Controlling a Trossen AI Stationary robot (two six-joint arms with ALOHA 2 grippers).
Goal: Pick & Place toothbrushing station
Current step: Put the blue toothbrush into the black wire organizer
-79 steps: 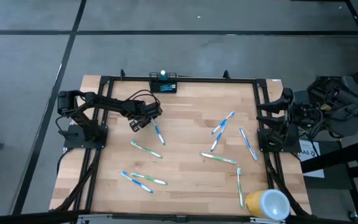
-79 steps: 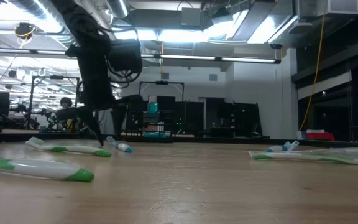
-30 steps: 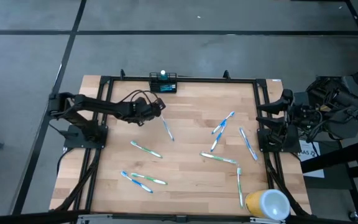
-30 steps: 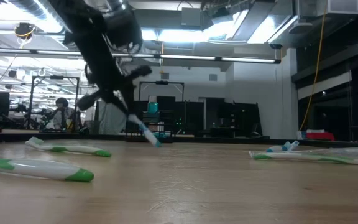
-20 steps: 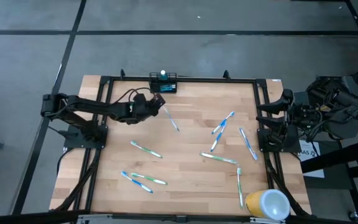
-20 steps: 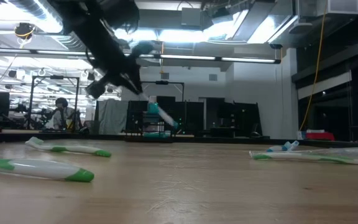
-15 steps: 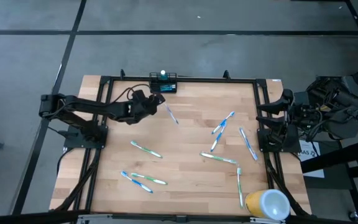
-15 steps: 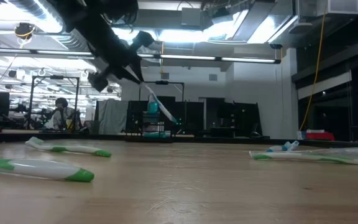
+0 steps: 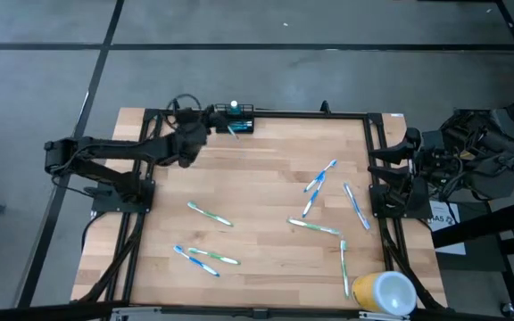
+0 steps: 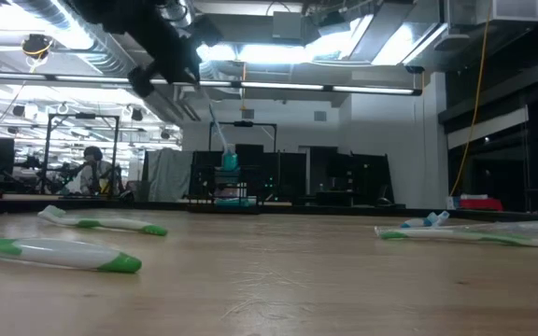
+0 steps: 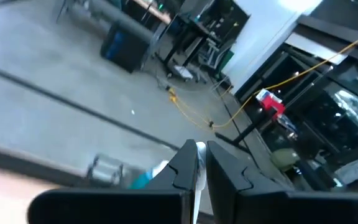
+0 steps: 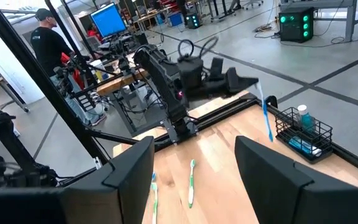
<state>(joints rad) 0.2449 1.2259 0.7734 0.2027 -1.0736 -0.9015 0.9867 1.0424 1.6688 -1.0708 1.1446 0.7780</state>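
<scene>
The toothbrushing station [image 9: 236, 119], a small black wire-mesh caddy [image 12: 304, 134], stands at the table's far edge with a white-capped teal bottle in it. My left gripper [image 12: 252, 81] hovers just left of it, shut on a white-and-blue toothbrush [image 12: 265, 116]. The same toothbrush [image 10: 219, 140] shows against the room in the low view. My right gripper [image 12: 194, 180] waits open, raised beside the table's right edge [image 9: 391, 165], with nothing between its fingers. My left gripper pinches the toothbrush's white upper end [image 11: 200, 148] between its two fingers. The fingers [image 12: 244, 81] come about level from the table's left side. The toothbrush hangs slanting down below them, blue end [image 12: 269, 138] lowest, clear of the table and close beside the caddy.
Several toothbrushes lie loose on the wooden table, at near left [image 9: 205, 258], left of centre [image 9: 209, 214] and right [image 9: 321, 176]. A yellow-and-white cup [image 9: 384, 292] lies at the near right corner. A person [image 12: 48, 38] stands beyond the table.
My left gripper has risen and gone toward the table's far edge, up to the caddy, rolling its wrist. The toothbrush came with it: it slanted over the table's middle left before and now hangs steeply beside the caddy.
</scene>
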